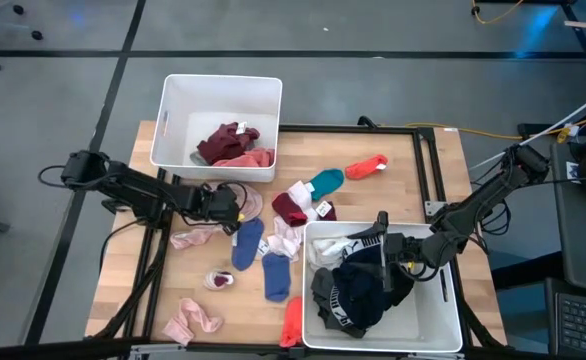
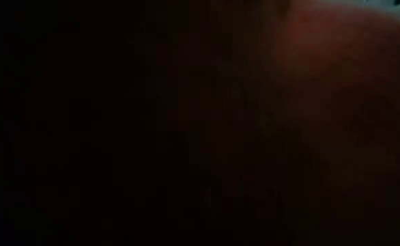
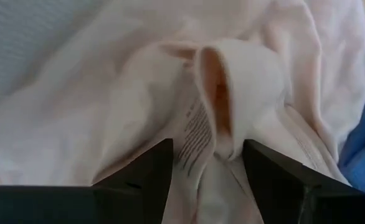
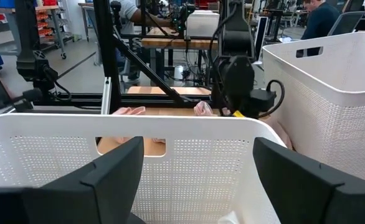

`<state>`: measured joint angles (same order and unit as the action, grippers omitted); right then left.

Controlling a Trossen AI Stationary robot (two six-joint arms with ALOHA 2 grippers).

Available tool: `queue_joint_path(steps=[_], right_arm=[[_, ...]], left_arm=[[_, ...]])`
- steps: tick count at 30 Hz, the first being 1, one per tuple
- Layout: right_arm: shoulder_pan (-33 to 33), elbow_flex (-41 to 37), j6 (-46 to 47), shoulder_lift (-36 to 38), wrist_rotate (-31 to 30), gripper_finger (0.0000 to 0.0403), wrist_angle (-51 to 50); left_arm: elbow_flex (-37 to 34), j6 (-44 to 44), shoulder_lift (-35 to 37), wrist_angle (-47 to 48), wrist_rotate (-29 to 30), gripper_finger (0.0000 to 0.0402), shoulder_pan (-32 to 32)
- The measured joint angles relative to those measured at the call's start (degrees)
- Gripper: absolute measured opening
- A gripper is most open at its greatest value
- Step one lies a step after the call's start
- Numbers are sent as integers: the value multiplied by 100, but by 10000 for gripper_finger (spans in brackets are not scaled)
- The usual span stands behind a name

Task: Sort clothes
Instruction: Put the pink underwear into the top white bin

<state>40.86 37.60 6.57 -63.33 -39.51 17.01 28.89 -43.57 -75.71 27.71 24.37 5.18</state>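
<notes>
Left hand [image 1: 235, 205] sits low on the bench [image 1: 413, 165], just this side of the far bin [image 1: 173, 120], its fingers [image 3: 146, 171] apart around a fold of pale pink garment [image 3: 245, 81] with a printed care label showing between them. From above, that pink cloth [image 1: 251, 205] peeks out just beside the hand.

Right hand [image 1: 381, 250] hovers over the near bin [image 1: 443, 325] at the bench's right corner, fingers [image 4: 117, 171] spread wide with nothing between them. Under it that bin holds a heap of black, grey and white clothes [image 1: 358, 290]. The far bin has maroon and pink pieces [image 1: 235, 145] in it.

Loose on the bench between the two bins: two blue socks [image 1: 248, 243] [image 1: 276, 275], a maroon piece [image 1: 291, 208] with white bits by it, a teal sock [image 1: 325, 180] and a red one [image 1: 366, 166] further right. Nearer the front lie a pink garment [image 1: 193, 320], a small pink-and-white piece [image 1: 219, 280] and another red sock [image 1: 292, 320] against the near bin. The table-level camera shows only darkness.
</notes>
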Motion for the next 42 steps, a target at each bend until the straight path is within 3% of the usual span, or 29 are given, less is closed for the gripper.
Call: queue_joint_path(steps=[5,13,24,42], right_arm=[[0,0,0,-1,-2,303,-1],[-2,4,48,-252,-185,303,7],[-2,4,44,-295,-236,303,136],[-2,4,37,-295,-236,303,137]], left_arm=[[-365,48,-104,-733,-154,165,1],[-325,471,-26,-767,-284,13,83],[583,984,664,-104,-337,8,496],[2117,2421,2468,27,-241,6,950]])
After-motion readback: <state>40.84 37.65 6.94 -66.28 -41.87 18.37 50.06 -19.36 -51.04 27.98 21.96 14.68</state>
